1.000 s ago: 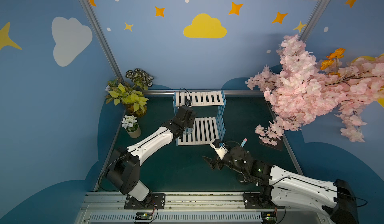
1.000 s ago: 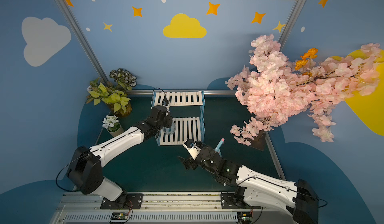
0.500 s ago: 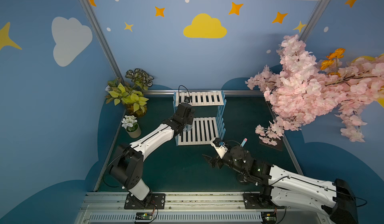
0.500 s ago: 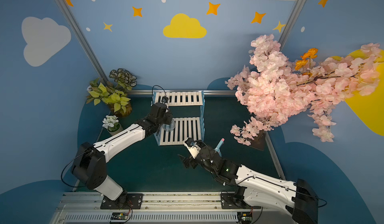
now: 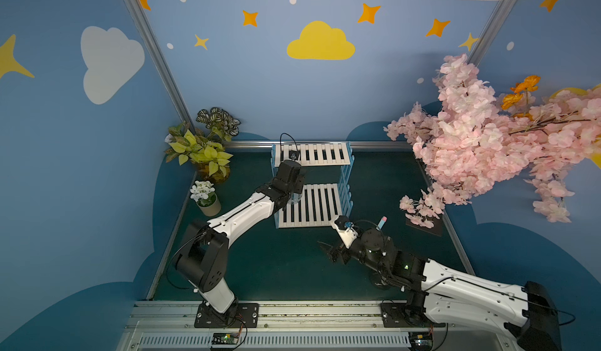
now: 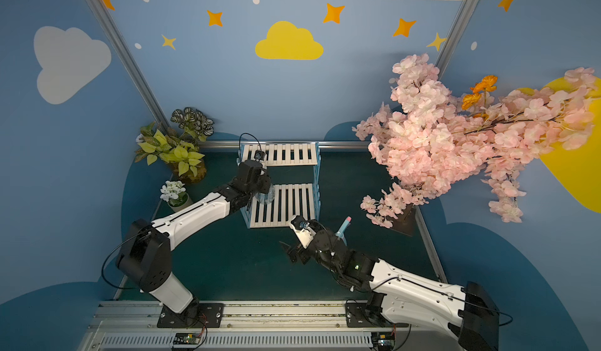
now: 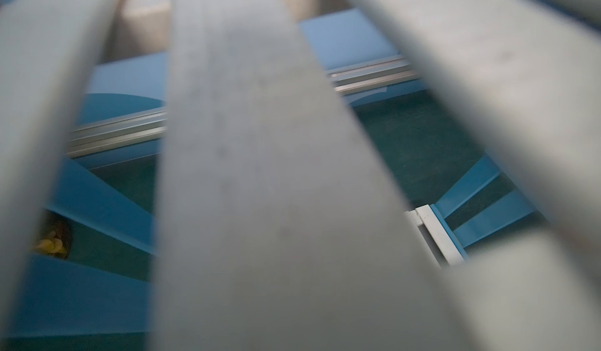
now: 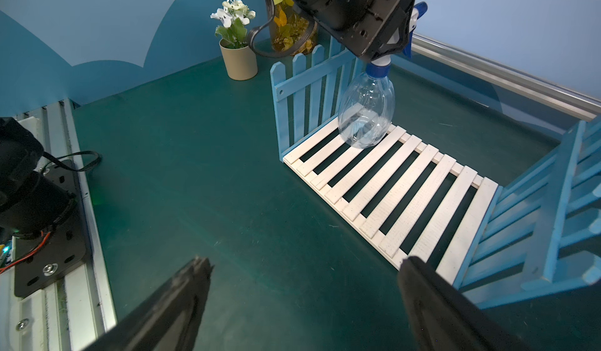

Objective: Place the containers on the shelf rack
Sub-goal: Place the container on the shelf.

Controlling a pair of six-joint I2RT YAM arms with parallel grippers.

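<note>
Clear bottle (image 8: 366, 118) upright on lower shelf of rack (image 8: 305, 84), directly under left gripper (image 8: 392, 42). Teal bottle (image 5: 382, 221), pink-tipped spout up, behind right gripper (image 5: 328, 252).

You have no readable text, label, brand or number in any view; the walls (image 5: 260, 73) show only painted clouds (image 5: 320, 42) and stars (image 5: 249, 18).

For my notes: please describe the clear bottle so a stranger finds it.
Find the blue-sided shelf rack on the green table. On its lower slats, by the side nearer the flower pot, rests the clear bottle: transparent, with a blue collar.
</note>
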